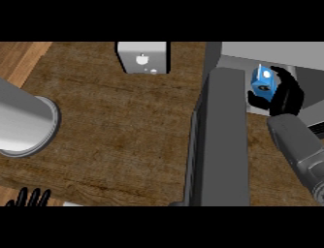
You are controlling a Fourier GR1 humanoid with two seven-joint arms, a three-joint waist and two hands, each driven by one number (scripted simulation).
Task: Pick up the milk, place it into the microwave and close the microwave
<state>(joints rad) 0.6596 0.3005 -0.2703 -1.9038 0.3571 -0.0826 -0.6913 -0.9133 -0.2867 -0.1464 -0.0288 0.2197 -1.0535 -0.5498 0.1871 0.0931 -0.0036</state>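
Note:
A blue milk carton [261, 81] is inside the mouth of the microwave [286, 54] at the upper right. My right hand [285, 92] is curled round the carton from the right, its forearm reaching up from the lower right. The microwave's dark door [220, 140] stands open, seen edge-on as a long slab running down the middle. My left hand [30, 197] shows only as dark fingers pointing up at the lower left edge, at rest and straight.
A large grey cylinder [14, 121] lies across the left side of the wooden counter [122, 126]. A small white box-like object [143, 57] sits at the counter's far edge, top centre.

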